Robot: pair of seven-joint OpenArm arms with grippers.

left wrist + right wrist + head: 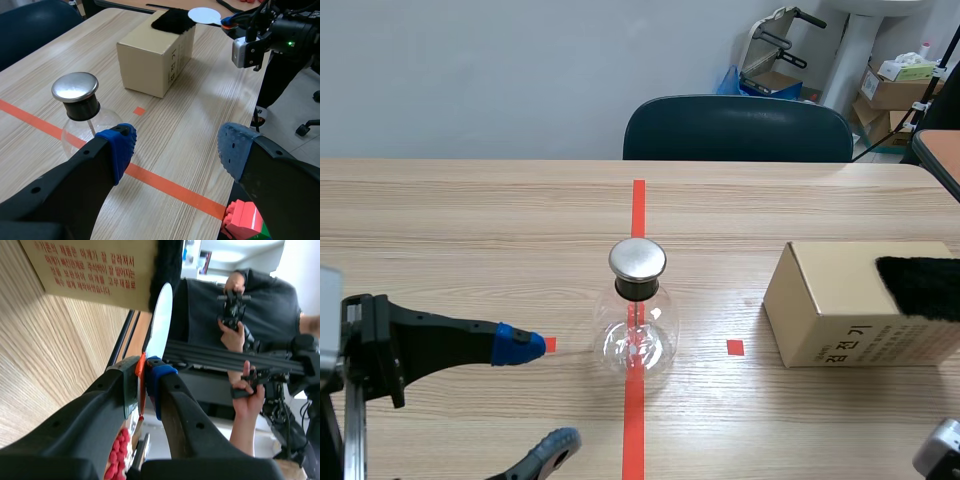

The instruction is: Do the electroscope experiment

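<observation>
Left gripper (175, 146) gapes beside the clear metal-capped glass flask (75, 91), thin rod (92, 127) inside; right gripper (144, 377) pinches an orange-handled white disc (161, 325).

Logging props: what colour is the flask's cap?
Shiny silver cap on a black stopper; clearest in the left wrist view.

Only readable txt I get is on the cardboard box (840, 300). Scene cam: the side facing me carries large black print (861, 343) in Korean, approx. "검전기", w/ a few smaller reddish-brown lines to the right of it that are too small to read. Right wrist cam: the same face of the box shows red print (85, 265), also Korean, four lines, slightly tilted. The chars are too fine for me to make out w/ any confidence. Left wrist cam: black chars on the box side, turned sideways, not legible from here.
</observation>
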